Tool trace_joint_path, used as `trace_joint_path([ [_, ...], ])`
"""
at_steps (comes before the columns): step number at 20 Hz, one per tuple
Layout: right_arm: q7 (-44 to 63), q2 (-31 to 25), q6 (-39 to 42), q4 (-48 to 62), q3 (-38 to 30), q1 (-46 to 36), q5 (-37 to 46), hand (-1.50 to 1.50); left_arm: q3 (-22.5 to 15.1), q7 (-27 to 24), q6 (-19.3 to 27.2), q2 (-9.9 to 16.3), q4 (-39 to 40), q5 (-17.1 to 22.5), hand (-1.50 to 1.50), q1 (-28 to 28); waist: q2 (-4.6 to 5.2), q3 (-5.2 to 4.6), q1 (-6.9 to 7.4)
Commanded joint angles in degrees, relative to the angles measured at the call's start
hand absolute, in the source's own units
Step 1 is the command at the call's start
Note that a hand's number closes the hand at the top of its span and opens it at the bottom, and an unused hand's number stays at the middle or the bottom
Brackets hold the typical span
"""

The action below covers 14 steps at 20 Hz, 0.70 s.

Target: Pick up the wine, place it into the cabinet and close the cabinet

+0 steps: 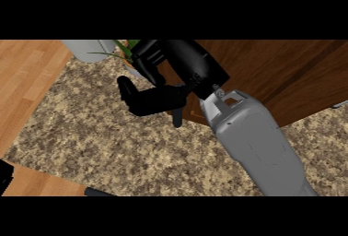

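My right hand (159, 99) is raised at the end of its grey forearm (255, 147), just left of the cabinet's dark wooden door (285, 73). Its fingers are spread and loosely bent, and I see nothing between them. The hand's upper part overlaps the door's left edge. No wine bottle shows anywhere in the head view; the hand and the door may hide it. Only a black sliver of my left hand (4, 177) shows at the lower left edge.
A speckled stone counter (102, 138) fills the middle. A potted plant (125, 50) stands at the back behind the right hand, beside a pale grey object (88, 48). Wooden floor (27, 78) lies to the left.
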Motion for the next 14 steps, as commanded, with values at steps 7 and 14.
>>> trace_joint_path([
  [7,-2.0,0.1,-4.8,15.2,-8.6,-7.0,-7.0,1.5,0.4,0.8,0.2,-0.6,1.0,0.6,1.5,-1.7,1.15,0.01,-1.12],
  [14,-2.3,-4.3,-4.6,19.1,-7.8,-5.6,-7.7,1.5,0.1,0.4,0.6,-1.6,2.1,0.4,1.5,-1.2,0.98,-0.07,-3.54],
])
